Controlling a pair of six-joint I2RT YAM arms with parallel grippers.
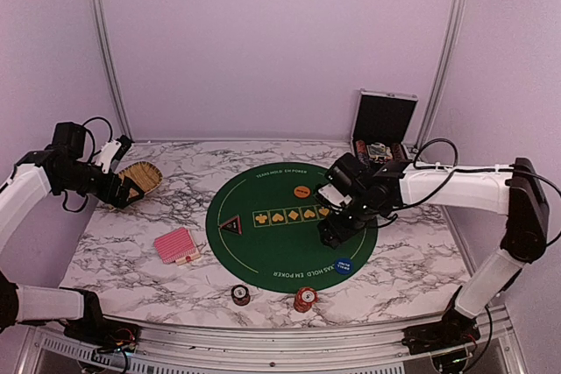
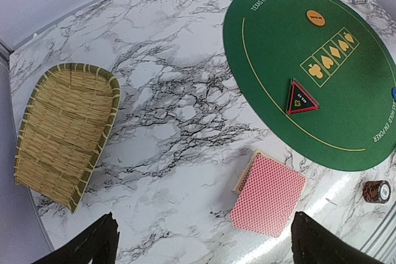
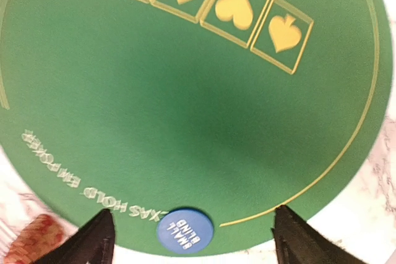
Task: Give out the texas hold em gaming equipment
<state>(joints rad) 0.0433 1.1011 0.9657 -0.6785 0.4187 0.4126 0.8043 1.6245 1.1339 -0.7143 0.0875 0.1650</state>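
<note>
Deck of cards (image 2: 269,193) sits just off the green mat's (image 2: 272,41) left edge, way nearer your wide-open left gripper (image 2: 203,221) than your right gripper (image 3: 192,212), hovering spread and empty above the blue disc (image 3: 184,234) at the mat's near edge.

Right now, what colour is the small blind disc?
Small blind disc: blue with white lettering, clearest in right wrist view.

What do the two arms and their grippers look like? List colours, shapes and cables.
The left arm and right arm share smooth white tubular shells joined by black joint housings. Thin black cables loop outside the joints. The left gripper and right gripper each have two black tapering fingers. No markings are readable.
</note>
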